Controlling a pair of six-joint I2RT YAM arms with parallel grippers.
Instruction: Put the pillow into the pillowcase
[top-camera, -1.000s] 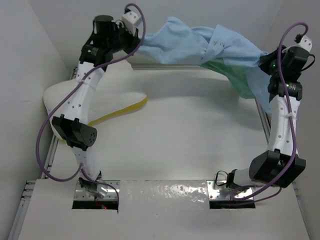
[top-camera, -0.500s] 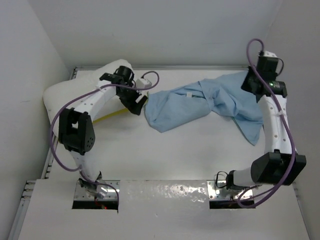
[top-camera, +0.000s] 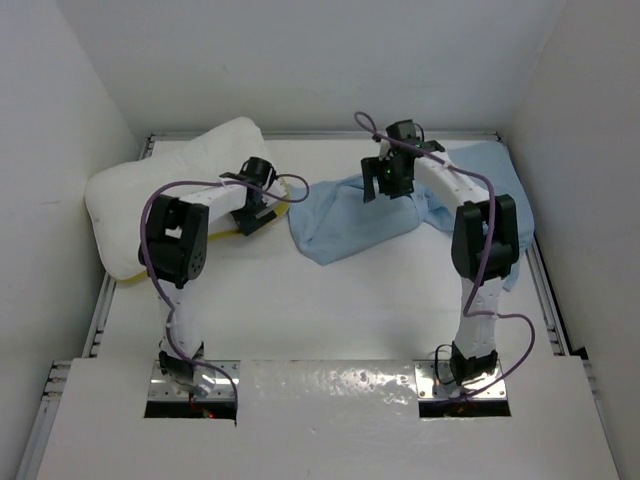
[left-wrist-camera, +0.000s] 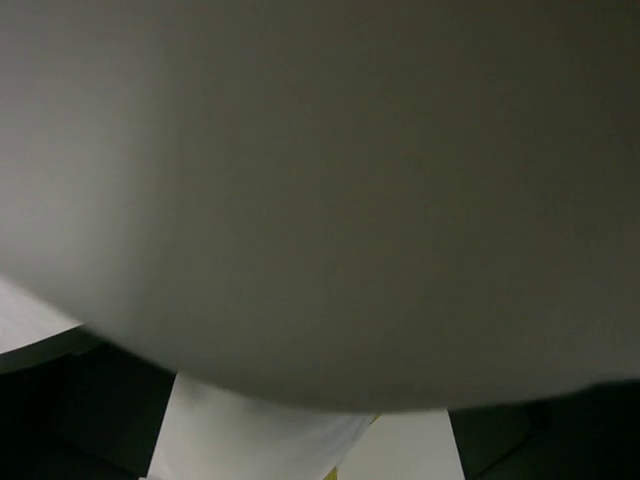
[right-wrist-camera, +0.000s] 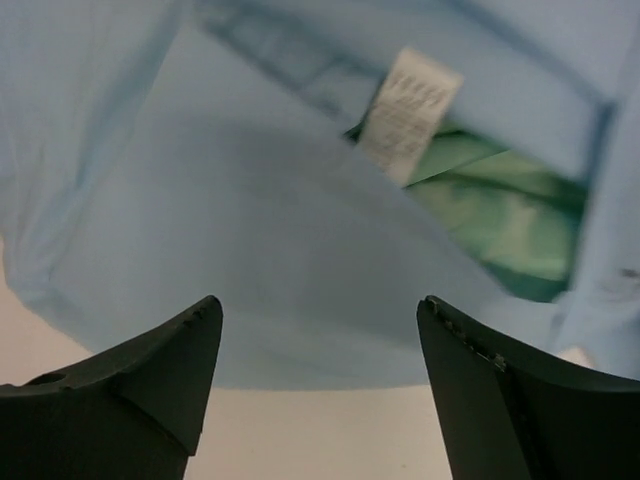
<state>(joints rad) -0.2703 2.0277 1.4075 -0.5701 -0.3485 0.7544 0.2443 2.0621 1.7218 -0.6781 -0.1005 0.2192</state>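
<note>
White pillow (top-camera: 190, 170), yellow band along its edge. Plain light blue pillowcase (top-camera: 345, 215), sea-green showing inside the opening. White label (right-wrist-camera: 410, 112), faint grey print.

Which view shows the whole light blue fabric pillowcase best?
Top external: it shows nearly all of the crumpled light blue fabric pillowcase on the white table, the right arm crossing it. Right wrist shows only a close patch with a white label and green inner fabric. Left wrist shows none.
</note>
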